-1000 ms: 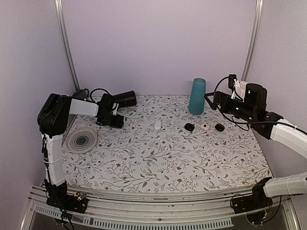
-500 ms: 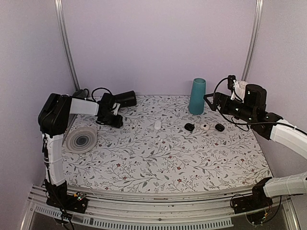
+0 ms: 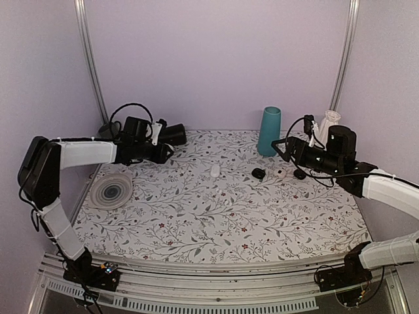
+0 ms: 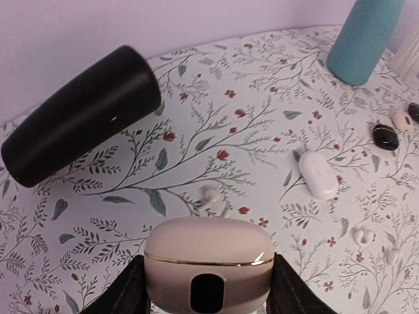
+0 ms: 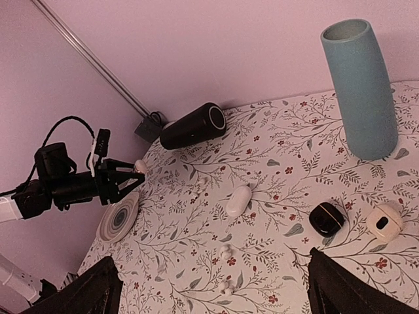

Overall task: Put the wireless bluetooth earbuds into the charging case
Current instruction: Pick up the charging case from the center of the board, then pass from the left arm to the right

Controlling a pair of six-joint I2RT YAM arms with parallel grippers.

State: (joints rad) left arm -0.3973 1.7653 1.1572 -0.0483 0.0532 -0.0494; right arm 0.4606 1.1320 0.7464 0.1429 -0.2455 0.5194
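Our left gripper [image 3: 163, 149] now rides higher, clamped on a cream gold-seamed pebble case [image 4: 208, 252]; our right gripper [image 3: 280, 145] gapes; the glossy white pebble-shaped charging case [image 4: 317, 174] lies shut, so we judge insertion not begun.

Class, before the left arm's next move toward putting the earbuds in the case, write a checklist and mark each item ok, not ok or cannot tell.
1. Left hand grips the case: ok, a finger on each side.
2. Case lid open for loading: not ok, the seam is shut.
3. Earbuds located: ok, small white pieces lying loose beyond the case.
4. Right hand free to pick: ok, open and holding nothing.
5. Case apart from the black cylinder: ok.
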